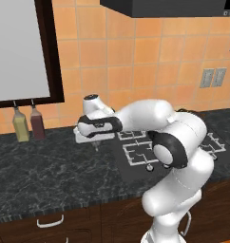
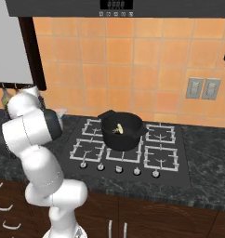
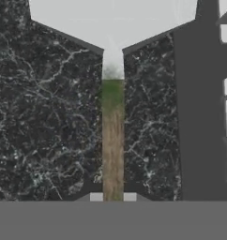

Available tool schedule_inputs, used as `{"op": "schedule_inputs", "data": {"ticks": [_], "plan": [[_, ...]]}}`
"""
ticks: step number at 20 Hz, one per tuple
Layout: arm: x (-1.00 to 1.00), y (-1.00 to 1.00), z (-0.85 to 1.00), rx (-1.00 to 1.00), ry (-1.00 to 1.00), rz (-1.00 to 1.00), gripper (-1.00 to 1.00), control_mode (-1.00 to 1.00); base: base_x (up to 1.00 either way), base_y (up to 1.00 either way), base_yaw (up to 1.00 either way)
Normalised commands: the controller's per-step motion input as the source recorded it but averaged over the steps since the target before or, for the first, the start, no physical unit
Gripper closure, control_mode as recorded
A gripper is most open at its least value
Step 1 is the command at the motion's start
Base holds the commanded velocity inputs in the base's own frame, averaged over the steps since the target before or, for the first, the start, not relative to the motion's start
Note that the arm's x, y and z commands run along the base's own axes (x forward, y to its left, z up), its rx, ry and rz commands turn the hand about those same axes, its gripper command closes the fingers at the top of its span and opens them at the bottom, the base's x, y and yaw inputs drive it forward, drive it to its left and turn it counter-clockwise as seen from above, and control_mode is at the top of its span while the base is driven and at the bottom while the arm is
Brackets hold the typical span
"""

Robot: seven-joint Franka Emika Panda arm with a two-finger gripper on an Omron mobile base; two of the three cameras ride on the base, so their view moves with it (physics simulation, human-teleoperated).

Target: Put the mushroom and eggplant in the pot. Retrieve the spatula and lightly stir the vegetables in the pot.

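My gripper (image 3: 113,197) is shut on the thin tan handle of the spatula (image 3: 112,131). The handle runs straight up from between the fingertips to the flat light grey blade (image 3: 113,21), over the dark speckled counter. In the left base view the hand (image 1: 94,127) hovers low over the counter just left of the stove, with the pale blade (image 1: 86,138) under it. The black pot (image 2: 122,131) stands on the stove's middle burners. The pale tan mushroom (image 2: 118,129) lies inside it. The eggplant is hidden; I cannot make it out against the pot's black inside.
The stove (image 1: 136,153) with its grates and front knobs (image 2: 118,169) lies right of the hand. Two bottles (image 1: 20,124) (image 1: 37,123) stand against the tiled wall at the back left, below a dark-framed window. A range hood hangs overhead.
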Motion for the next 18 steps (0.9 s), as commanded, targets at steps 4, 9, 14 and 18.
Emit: {"op": "schedule_inputs", "data": {"ticks": [4,9,14,18], "plan": [[-0.24,-0.75,0.93,0.06,-0.26,0.0,1.0,-1.0,0.0,0.0,0.0],[-0.06,-0.62,1.0,0.09,-0.31,0.03,1.0,-1.0,0.0,0.0,0.0],[0.18,-0.84,0.51,0.06,-0.04,0.01,1.0,-1.0,0.0,0.0,0.0],[0.14,-0.8,0.37,0.34,0.03,0.0,1.0,-1.0,0.0,0.0,0.0]]}}
